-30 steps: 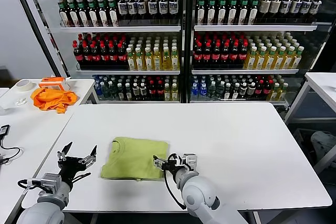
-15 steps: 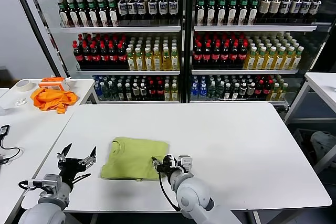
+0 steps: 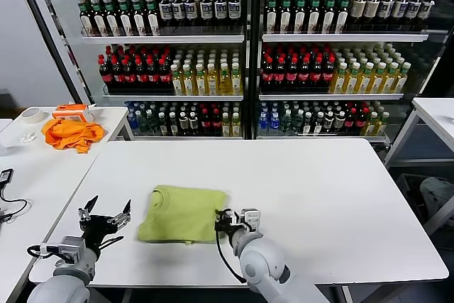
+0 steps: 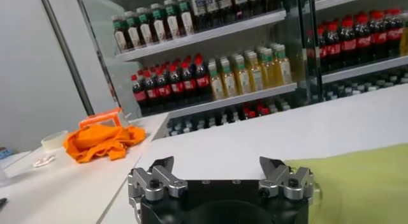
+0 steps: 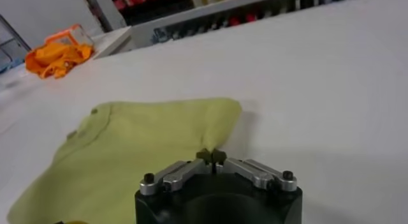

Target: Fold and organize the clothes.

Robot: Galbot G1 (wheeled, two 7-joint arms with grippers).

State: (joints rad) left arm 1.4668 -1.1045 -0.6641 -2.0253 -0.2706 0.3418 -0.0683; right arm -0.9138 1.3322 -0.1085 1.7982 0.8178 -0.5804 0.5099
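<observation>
The light yellow-green T-shirt (image 3: 183, 212) lies folded into a rough rectangle on the white table (image 3: 312, 189), near its front edge. My right gripper (image 3: 224, 219) is at the shirt's right edge, about midway along it. In the right wrist view the shirt (image 5: 140, 142) spreads out past the gripper (image 5: 211, 155), whose fingertips are pressed together on the fabric's edge. My left gripper (image 3: 105, 215) is open and empty, raised over the table just left of the shirt. In the left wrist view it (image 4: 220, 164) stands wide apart, with the shirt (image 4: 357, 180) off to one side.
A bright orange cloth (image 3: 71, 133) and a tape roll (image 3: 31, 114) lie on a side table at the far left. Glass-fronted shelves of bottles (image 3: 241, 54) stand behind the table. Another white table's corner (image 3: 436, 115) shows at the right.
My right gripper stayed at the shirt's right edge and its fingers closed from open onto the fabric. The left gripper stayed in place, open.
</observation>
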